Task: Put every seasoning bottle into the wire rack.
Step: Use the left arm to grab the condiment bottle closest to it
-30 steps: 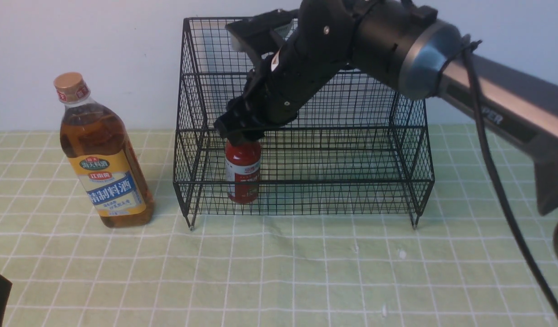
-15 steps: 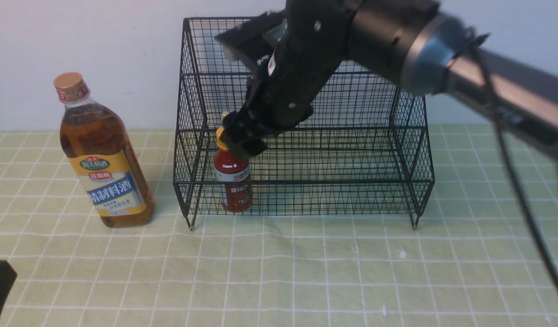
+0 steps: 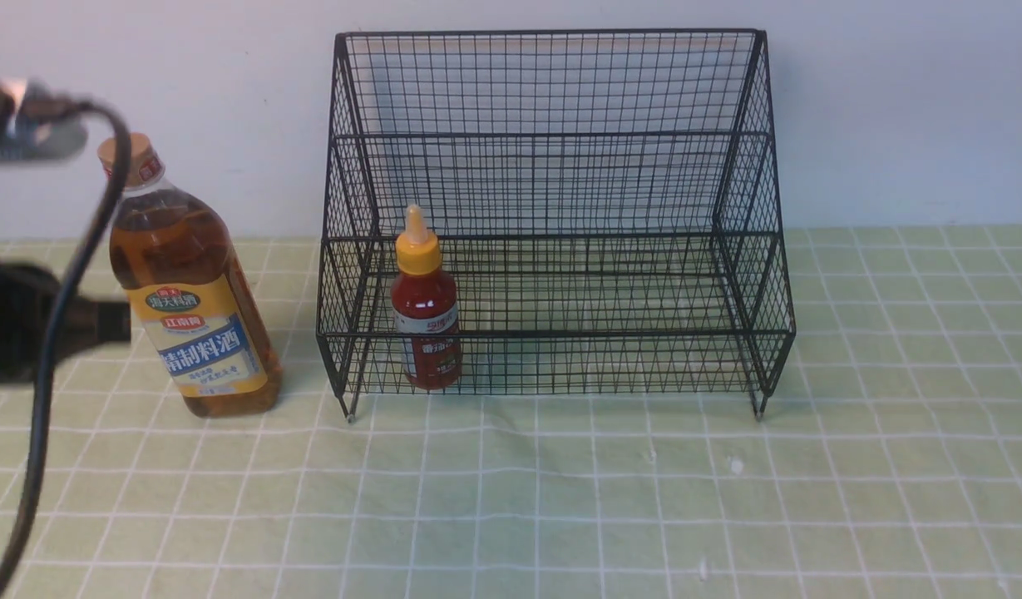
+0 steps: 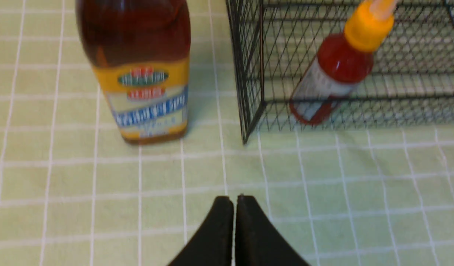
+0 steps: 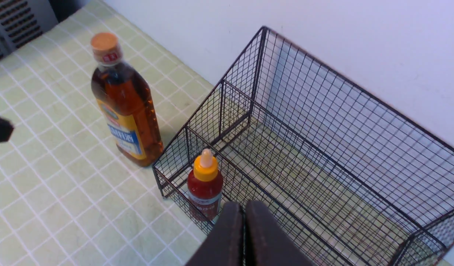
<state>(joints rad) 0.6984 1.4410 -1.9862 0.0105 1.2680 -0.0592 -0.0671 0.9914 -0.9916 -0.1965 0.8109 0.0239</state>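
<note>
The red sauce bottle was racked; the amber bottle, ahead of the clenched, empty left end effector, remained; the right end effector was clenched, empty.

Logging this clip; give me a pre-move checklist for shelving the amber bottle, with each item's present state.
1. Red sauce bottle inside the wire rack: ok
2. Red bottle upright: ok
3. Amber bottle inside the rack: not ok, stands beside it
4. Amber bottle's cap on: ok
5. Left hand open for grasping: not ok, shut
6. Amber bottle's weight manageable: cannot tell
</note>
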